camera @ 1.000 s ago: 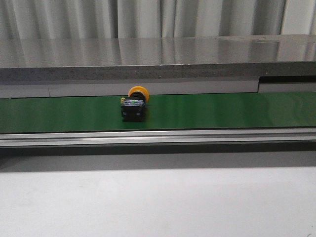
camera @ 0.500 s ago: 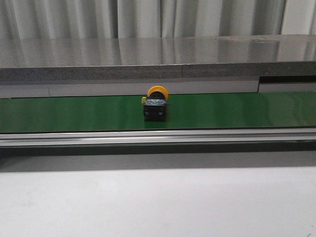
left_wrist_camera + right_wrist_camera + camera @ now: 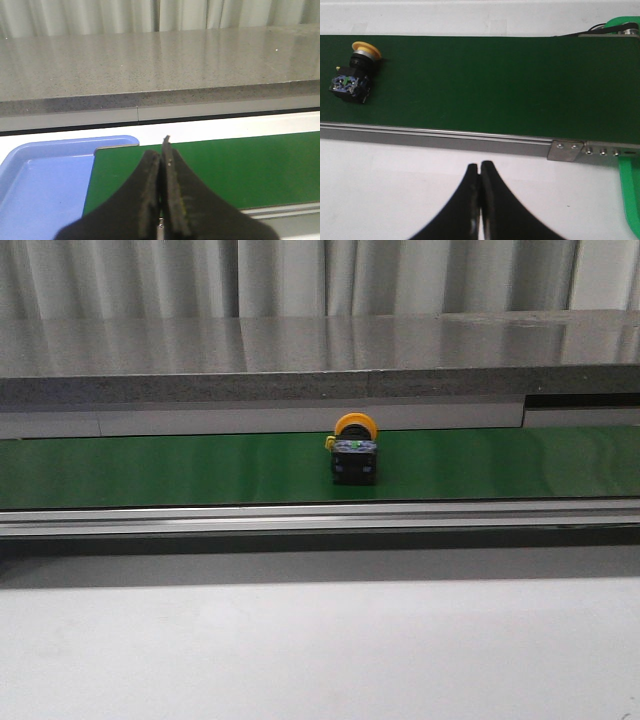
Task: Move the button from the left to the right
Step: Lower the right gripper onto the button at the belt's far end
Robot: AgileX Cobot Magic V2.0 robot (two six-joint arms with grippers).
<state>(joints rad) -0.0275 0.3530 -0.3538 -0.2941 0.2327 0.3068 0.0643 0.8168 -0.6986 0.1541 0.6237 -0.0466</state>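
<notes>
Button (image 3: 354, 453) lying on the green belt (image 3: 150, 468), a little right of centre in the front view, black body toward the camera, yellow-orange cap behind it. Seen again at upper left of the right wrist view (image 3: 356, 71), tipped on its side near the belt's far edge. Right gripper (image 3: 480, 175) low in that frame over the white table (image 3: 395, 190), fingers pressed together, holding nothing. Left gripper (image 3: 161, 165) likewise closed and bare above the belt's end, blue tray (image 3: 40, 185) at lower left just beside the belt.
</notes>
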